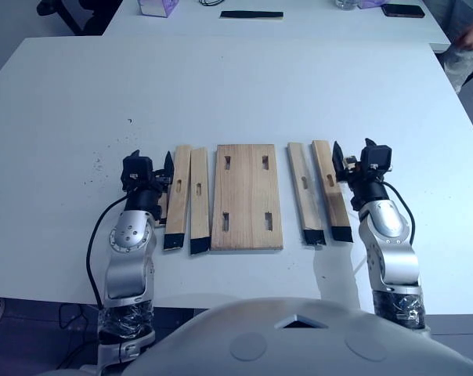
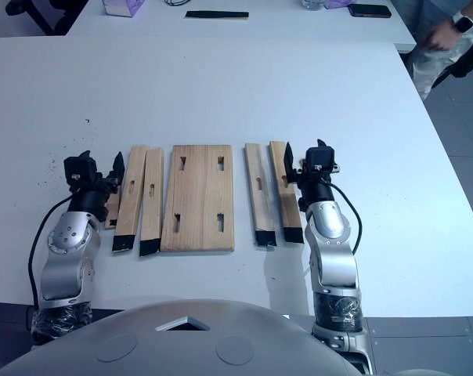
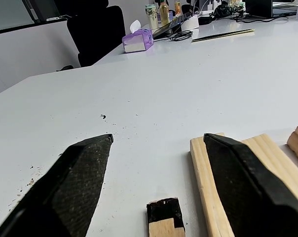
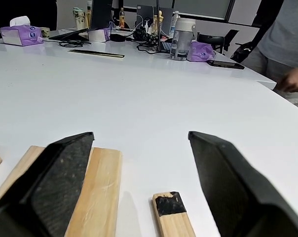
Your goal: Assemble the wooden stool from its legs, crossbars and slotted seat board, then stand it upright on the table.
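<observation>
The slotted seat board [image 1: 247, 196] lies flat in the middle of the white table [image 1: 236, 94]. Two wooden legs [image 1: 178, 196] [image 1: 199, 200] with black ends lie to its left, and two more [image 1: 305, 192] [image 1: 330, 188] to its right. My left gripper [image 1: 152, 163] rests open just left of the left pair, straddling a short crossbar [image 3: 164, 217] with a black tip. On the outer side of the right pair, my right gripper [image 1: 352, 153] is open over another short black-tipped crossbar [image 4: 171, 212]. Neither gripper holds anything.
A second table behind carries a black strip [image 1: 251, 14], a purple tissue box [image 1: 157, 8] and a phone [image 1: 402, 10]. Small dark specks [image 1: 129, 121] dot the table to the far left. The table's far half is bare white surface.
</observation>
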Robot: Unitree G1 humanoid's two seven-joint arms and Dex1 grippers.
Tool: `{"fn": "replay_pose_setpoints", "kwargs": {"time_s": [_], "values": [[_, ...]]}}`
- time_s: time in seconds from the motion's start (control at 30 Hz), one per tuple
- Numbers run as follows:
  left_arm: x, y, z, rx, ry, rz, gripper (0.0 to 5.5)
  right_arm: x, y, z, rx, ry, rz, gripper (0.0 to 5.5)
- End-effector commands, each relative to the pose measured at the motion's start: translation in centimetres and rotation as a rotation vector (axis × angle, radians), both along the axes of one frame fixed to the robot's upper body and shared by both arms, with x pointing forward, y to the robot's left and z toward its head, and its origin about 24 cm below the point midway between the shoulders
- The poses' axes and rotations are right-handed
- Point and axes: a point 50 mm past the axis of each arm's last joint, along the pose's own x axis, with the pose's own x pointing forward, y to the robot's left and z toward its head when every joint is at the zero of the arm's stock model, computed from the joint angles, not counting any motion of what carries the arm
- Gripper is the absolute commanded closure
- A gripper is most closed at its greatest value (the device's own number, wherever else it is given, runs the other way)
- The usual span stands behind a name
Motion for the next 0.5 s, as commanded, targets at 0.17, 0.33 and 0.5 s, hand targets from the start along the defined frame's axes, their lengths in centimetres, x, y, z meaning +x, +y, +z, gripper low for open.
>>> {"fn": "replay_pose_setpoints", "kwargs": {"time_s": [0.17, 0.33, 0.5], "values": [[-0.2, 0.4, 0.0, 0.012, 0.021, 0.006, 2.08, -0.1, 0.0, 0.2, 0.0, -0.001, -0.007, 1.93], [-0.4, 0.5, 0.0, 0.019, 0.03, -0.001, 2.08, -0.4, -0.2, 0.1, -0.002, 0.004, -0.017, 1.93], [-2.3, 1.3, 0.0, 0.042, 0.089, 0.006, 2.08, -1.2, -0.4, 0.2, 0.001, 0.007, -0.049, 1.93]]}}
